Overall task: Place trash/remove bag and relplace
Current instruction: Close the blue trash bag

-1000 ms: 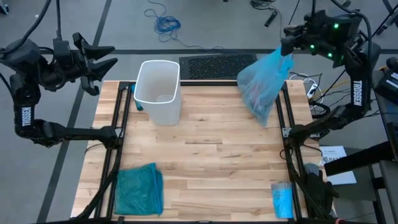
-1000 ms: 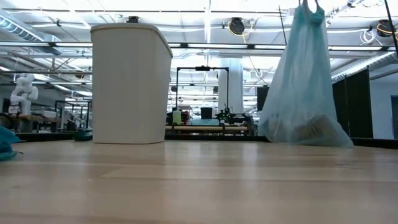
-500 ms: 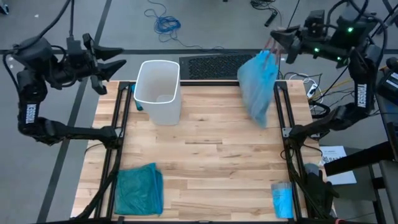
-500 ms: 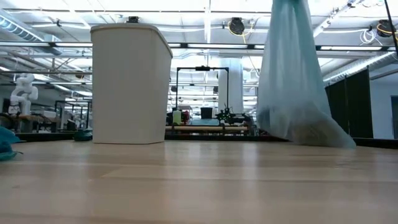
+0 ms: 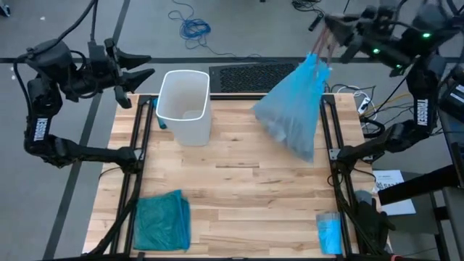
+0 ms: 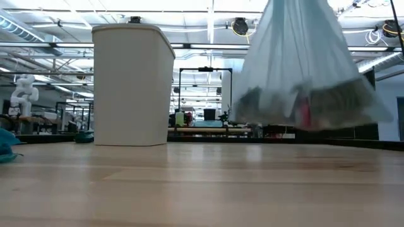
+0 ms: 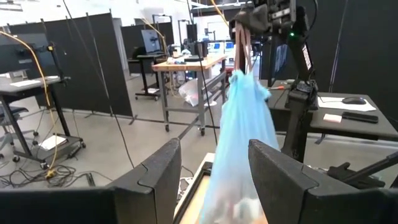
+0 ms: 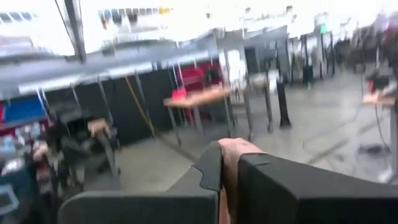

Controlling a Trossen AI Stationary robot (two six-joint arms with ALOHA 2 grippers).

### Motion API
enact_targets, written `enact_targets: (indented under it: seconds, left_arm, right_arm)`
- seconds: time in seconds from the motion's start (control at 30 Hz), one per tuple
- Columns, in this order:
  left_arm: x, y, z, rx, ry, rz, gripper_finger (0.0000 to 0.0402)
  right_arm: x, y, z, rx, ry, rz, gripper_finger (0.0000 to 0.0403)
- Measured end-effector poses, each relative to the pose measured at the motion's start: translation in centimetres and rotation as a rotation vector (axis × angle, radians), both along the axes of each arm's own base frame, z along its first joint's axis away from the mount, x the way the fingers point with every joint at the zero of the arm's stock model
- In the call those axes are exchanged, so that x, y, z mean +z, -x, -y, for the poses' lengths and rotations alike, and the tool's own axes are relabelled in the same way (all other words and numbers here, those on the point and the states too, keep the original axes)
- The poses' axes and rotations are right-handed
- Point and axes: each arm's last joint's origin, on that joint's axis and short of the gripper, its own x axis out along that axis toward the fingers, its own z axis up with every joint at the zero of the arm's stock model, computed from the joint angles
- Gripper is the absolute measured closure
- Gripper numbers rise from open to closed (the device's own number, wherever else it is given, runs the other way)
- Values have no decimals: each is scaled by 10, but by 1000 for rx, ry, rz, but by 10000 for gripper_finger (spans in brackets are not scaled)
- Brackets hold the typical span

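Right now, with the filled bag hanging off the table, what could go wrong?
The right gripper holds the thin pale-blue plastic bag only by its reddish drawstrings, and the trash weighs down the bottom: the film could slip or tear. The bag hangs tilted toward the white plastic bin; a swing might knock it over.

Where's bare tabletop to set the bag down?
Free: the wide middle of the table, between the white bin, the teal-green bag and the small blue packet. Crowded: the far right, where the right gripper hangs the bag.
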Motion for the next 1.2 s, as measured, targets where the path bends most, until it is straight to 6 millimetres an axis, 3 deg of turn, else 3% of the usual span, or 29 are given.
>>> enact_targets:
  seconds: [0.2,0.37,0.63,0.8,1.2]
  left_arm:
    - [0,0,0,0,1,-1,218]
    - [0,0,0,0,0,0,218]
    - [-1,-2,-1,0,3,-5,218]
    - [-2,-8,-4,0,12,-19,218]
    - [-7,-17,-10,0,41,-66,218]
  right_arm:
    - [-17,2,8,-66,-110,-142,403]
    - [-44,3,21,-274,-243,-383,403]
    - [-59,13,26,-432,-323,-534,403]
    - [-76,23,33,-621,-410,-721,403]
    - [-96,36,60,-1085,-433,-845,403]
